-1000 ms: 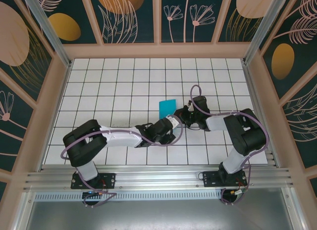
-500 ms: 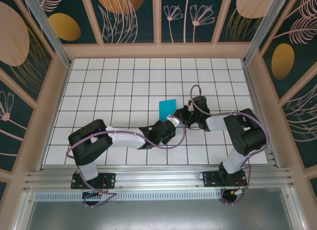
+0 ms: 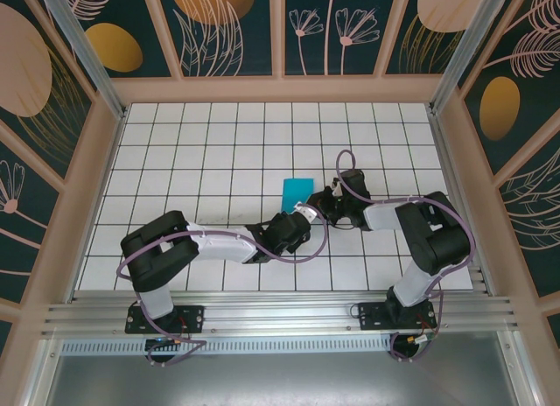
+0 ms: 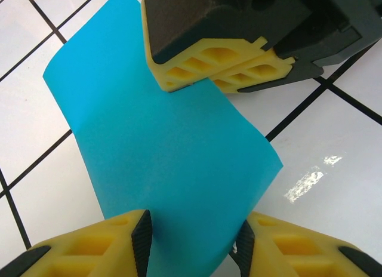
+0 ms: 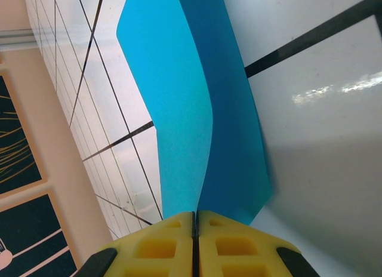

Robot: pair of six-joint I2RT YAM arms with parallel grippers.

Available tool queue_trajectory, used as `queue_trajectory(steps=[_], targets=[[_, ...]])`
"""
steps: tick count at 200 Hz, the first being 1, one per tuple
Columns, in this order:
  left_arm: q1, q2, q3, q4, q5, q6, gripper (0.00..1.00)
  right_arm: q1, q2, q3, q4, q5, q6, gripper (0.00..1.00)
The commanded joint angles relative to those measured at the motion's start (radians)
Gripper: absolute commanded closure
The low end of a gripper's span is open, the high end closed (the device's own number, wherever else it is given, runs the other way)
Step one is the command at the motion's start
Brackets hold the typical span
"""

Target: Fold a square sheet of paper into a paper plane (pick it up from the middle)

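Observation:
The square sheet of paper point(image 3: 296, 192) is teal and lies bent on the white tiles near the table's middle. My right gripper point(image 3: 323, 199) is shut on its right edge. In the right wrist view the paper point(image 5: 179, 110) rises from the closed gripper point(image 5: 195, 216) as two curved layers. In the left wrist view the paper point(image 4: 161, 145) runs between my left gripper point(image 4: 194, 246)'s open jaws, with one black pad on each side of its near end. The right gripper's yellow fingers point(image 4: 218, 62) pinch its right edge. My left gripper point(image 3: 303, 211) sits just below the sheet.
White tiled floor point(image 3: 210, 152) with black grid lines, enclosed by tan framed walls point(image 3: 280, 89). Both arms meet close together at the paper. An aluminium rail point(image 3: 280, 314) runs along the near edge.
My left arm has pushed slightly right and forward, bringing its gripper up to the paper's near end. The paper has turned slightly clockwise and the right arm has stayed put.

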Motion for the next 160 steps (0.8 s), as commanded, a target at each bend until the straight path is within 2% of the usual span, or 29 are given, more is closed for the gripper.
queue_trajectory(steps=[1, 53, 160], targets=[[-0.001, -0.034, 0.008, 0.022, 0.019, -0.006, 0.54, 0.0, 0.009, 0.025, -0.022, 0.008, -0.025, 0.89], [-0.003, -0.054, 0.001, 0.025, 0.027, -0.009, 0.51, -0.004, 0.011, 0.027, -0.027, 0.007, -0.03, 0.88], [-0.001, -0.069, -0.017, 0.03, 0.064, -0.022, 0.66, -0.009, 0.013, 0.032, -0.037, 0.007, -0.038, 0.87]])
